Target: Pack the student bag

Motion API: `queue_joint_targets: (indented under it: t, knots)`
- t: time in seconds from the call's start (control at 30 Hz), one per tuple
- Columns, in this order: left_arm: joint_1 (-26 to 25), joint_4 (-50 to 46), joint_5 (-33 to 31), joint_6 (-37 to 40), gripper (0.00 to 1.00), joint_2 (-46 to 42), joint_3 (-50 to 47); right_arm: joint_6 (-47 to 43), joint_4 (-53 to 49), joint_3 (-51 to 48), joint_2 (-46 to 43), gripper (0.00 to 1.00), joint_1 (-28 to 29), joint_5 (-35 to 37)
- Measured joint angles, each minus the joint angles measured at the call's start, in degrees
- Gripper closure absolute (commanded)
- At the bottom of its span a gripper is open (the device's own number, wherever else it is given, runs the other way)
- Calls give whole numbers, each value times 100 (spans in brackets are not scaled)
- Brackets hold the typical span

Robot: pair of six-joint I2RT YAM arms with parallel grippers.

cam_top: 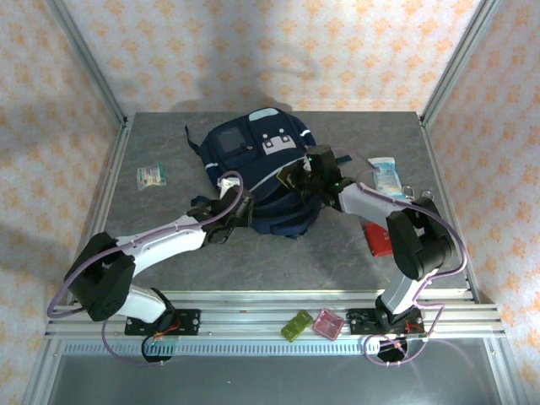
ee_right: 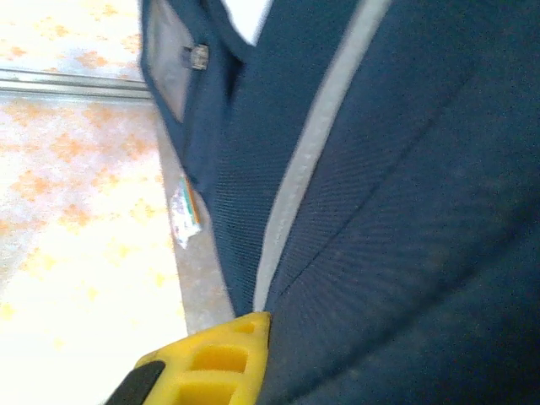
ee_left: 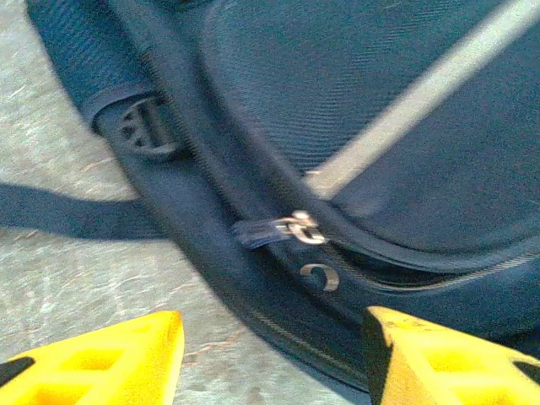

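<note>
Grey worktop (cam_top: pixel 253 270): small green-and-white packet (cam_top: pixel 151 175), left side; white-and-blue pouch (cam_top: pixel 385 175), right side; flat red item (cam_top: pixel 377 238), right and nearer, partly hidden. Front rail (cam_top: pixel 253 308): green case (cam_top: pixel 296 326) just beside pink case (cam_top: pixel 327 323). Orange-patterned walls (cam_top: pixel 270 51) all round.

- The left arm (cam_top: pixel 160 240) reaches low from its base, forward and to the right, sharply bent at the elbow.
- The left gripper (cam_top: pixel 239 211) holds its yellow fingers (ee_left: pixel 101 359) well apart.
- The right arm (cam_top: pixel 413 240) bends sharply at the elbow and stretches leftward.
- The right gripper (cam_top: pixel 305 173) is closed, and its yellow finger (ee_right: pixel 211 359) sits at the bottom of the right wrist view.
</note>
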Motion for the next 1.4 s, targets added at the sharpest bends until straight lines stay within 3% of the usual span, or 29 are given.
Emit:
queue_joint_targets:
  t: [0.27, 0.53, 0.63, 0.7, 0.73, 0.93, 1.03, 1.1, 1.2, 1.4]
  knots:
    - [-376, 282, 11, 540, 38, -9, 315, -133, -210, 256, 0, 90, -15, -111]
    - [-492, 675, -527, 1117, 39, 1108, 997, -184, -245, 256, -2, 76, -11, -212]
    - [-483, 708, -927, 1244, 52, 1539, 1226, -238, -282, 256, -13, 71, -11, -229]
    - [-431, 704, -1145, 1252, 74, 1775, 1416, -304, -387, 256, -55, 66, -17, -208]
    - [-396, 695, -1191, 1255, 79, 1829, 1486, -332, -446, 256, -92, 64, -28, -201]
    - [-155, 682, -1217, 1300, 85, 1864, 1622, -839, -1008, 116, -791, 55, -46, -66]
    - [-94, 616, -1178, 1309, 78, 1853, 1622, -1121, -1497, -160, -1394, 48, -153, 208]
    - [-87, 531, -1093, 1309, 63, 1816, 1622, -1276, -1919, -444, -1915, 41, -369, 483]
    - [-90, 411, -911, 1217, 49, 1705, 1620, -1471, -2546, -885, -2693, 30, -807, 1032]
    - [-267, 164, -470, 988, 42, 1294, 1620, -1792, -3609, -1539, -3707, 29, -1626, 2192]
